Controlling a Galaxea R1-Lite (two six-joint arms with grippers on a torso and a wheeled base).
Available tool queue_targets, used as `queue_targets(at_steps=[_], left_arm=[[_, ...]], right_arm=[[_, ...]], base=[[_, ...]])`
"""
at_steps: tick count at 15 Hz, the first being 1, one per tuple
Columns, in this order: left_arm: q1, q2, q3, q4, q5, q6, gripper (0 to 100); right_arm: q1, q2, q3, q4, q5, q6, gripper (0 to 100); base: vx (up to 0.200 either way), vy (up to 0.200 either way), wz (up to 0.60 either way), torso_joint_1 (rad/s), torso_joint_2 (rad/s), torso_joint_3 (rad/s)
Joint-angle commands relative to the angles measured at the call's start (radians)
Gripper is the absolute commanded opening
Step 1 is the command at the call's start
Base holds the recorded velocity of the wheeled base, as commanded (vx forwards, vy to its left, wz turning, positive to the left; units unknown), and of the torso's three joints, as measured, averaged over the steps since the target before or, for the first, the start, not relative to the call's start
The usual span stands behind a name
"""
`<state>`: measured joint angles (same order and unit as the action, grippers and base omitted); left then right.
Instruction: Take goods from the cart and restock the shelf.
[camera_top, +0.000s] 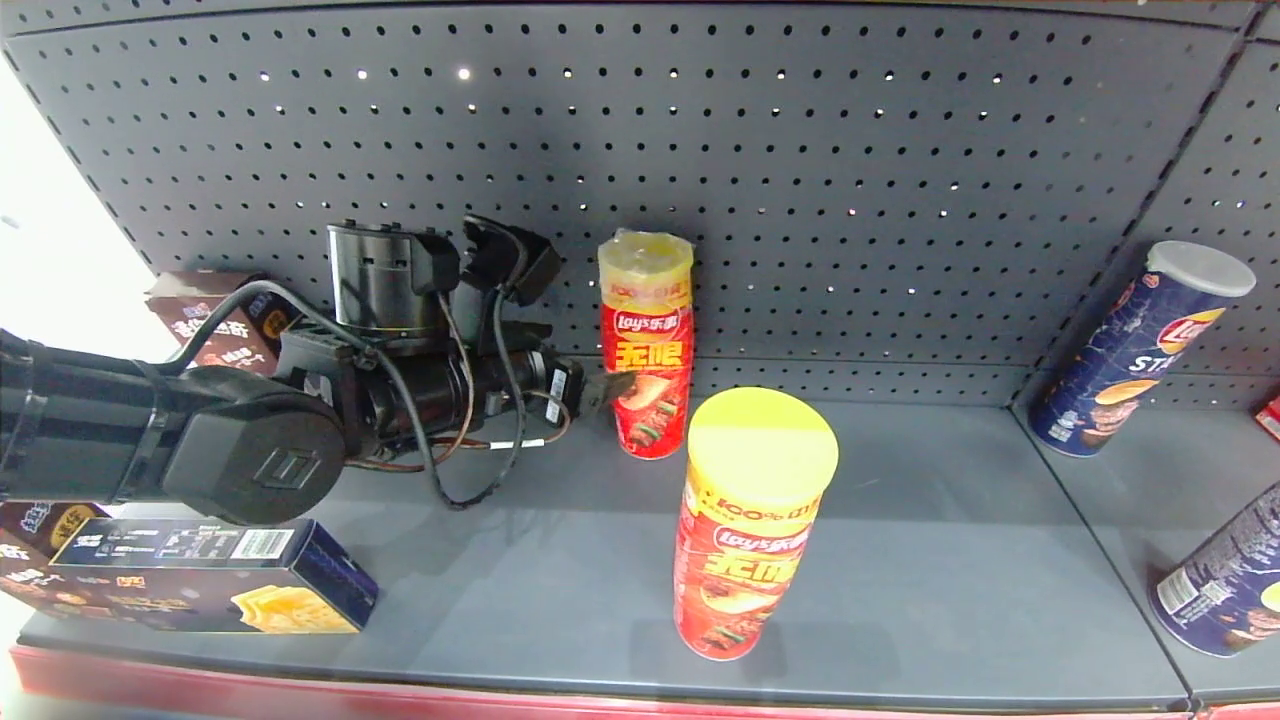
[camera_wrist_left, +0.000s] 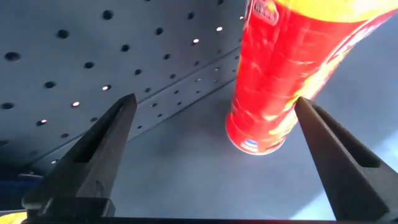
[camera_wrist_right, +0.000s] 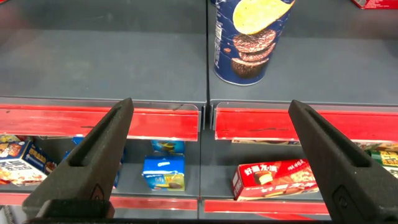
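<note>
Left end effector spread wide just beside the rear red chip can.
I see nothing in its grip; the right end effector gapes wide too, empty.

My head camera looks down onto the grey metal shelf; the left wrist sits close to its rear red cylindrical crisp tube (both share it); the right faces red-railed shelf fronts, farther back.

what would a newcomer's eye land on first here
The front red can, yellow-lidded, stands upright near the front edge of the shelf. The back red can stands upright by the pegboard. The left gripper is open, right beside the back red can's lower half.
</note>
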<state>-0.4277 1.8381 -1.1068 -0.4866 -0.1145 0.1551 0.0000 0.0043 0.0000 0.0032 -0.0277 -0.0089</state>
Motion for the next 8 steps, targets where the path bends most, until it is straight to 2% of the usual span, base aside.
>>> queue_targets(at_steps=[1, 5, 8], left_arm=[[0.006, 0.004, -0.004, -0.001, 0.004, 0.000, 100], [0.006, 0.000, 0.013, -0.001, 0.012, 0.004, 100], [0.006, -0.034, 0.030, -0.001, 0.079, 0.004, 100]], right_arm=[[0.000, 0.002, 0.000, 0.000, 0.000, 0.000, 100], [0.000, 0.002, 0.000, 0.000, 0.000, 0.000, 100], [0.000, 0.002, 0.000, 0.000, 0.000, 0.000, 100]], base=[[0.000, 0.000, 0.00, 0.000, 0.00, 0.000], [0.000, 0.000, 0.00, 0.000, 0.00, 0.000], [0.000, 0.000, 0.00, 0.000, 0.00, 0.000]])
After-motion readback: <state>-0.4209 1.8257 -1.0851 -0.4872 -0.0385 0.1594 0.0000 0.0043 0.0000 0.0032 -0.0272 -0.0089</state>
